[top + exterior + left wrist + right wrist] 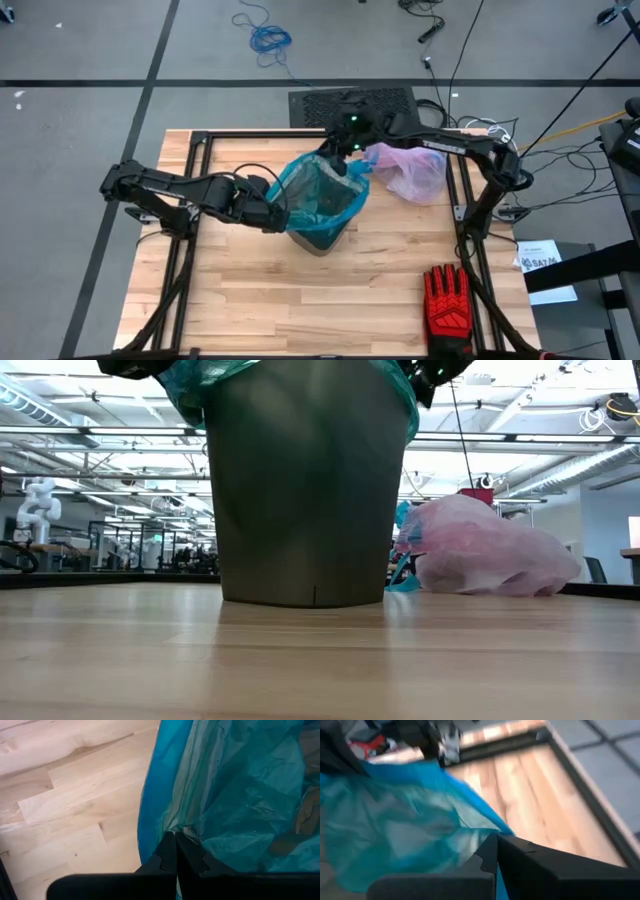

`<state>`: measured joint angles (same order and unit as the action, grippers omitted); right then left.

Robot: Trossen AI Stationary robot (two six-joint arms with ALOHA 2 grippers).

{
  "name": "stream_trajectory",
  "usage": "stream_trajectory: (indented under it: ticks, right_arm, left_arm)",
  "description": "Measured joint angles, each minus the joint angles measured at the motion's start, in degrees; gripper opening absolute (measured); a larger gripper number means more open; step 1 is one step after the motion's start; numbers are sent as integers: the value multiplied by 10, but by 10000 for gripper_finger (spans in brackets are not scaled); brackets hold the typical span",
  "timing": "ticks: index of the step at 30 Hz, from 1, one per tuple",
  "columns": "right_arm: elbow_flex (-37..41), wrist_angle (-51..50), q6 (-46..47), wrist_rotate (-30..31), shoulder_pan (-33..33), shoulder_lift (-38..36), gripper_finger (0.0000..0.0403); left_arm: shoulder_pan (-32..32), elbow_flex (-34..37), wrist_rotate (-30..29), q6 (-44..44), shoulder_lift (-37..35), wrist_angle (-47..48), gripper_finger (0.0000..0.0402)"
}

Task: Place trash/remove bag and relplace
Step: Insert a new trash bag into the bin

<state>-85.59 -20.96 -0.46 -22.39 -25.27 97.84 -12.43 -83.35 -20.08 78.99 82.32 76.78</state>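
While pinching the teal bag [318, 195] at mid-frame in the high view, left gripper [277, 213] and right gripper [345, 158], each clamped tight on a fold of its rim, on opposite sides of the bin [305, 490]. Fingers [167, 855] pressed together on teal film in the left wrist view; same in the right wrist view.

Judged well along: pink bag [410, 170] already out of the bin, lying bulging on the table [250, 290] just right of centre in the high view and right of the bin in the low view, apart from it. Trash itself not clearly visible; presumably inside that pink bag, though cannot confirm through the film. Something brownish seen through the teal film at the right edge of the left wrist view, unidentified.

Left to do, by the look of it: spread the teal rim fully over the bin's edge and let go. Rim drapes over the top in the low view, but cannot tell whether seated all round.

Red glove [447, 300] at lower right of the high view, well apart.
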Motion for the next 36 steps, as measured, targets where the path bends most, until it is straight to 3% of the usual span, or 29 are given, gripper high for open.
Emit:
stream_trajectory:
  ticks: [8, 23, 36]
  right_arm:
    - [0, -34, 2, -1, -2, 51, 0]
    - [0, -112, 14, -1, -18, 62, 0]
    - [0, -126, 27, -2, -29, 62, 0]
  left_arm:
    - [-1, 0, -26, -2, 0, 0, 0]
    - [-20, 7, -63, -2, 0, -41, 0]
    - [-58, 78, -60, -15, 1, -186, 1]
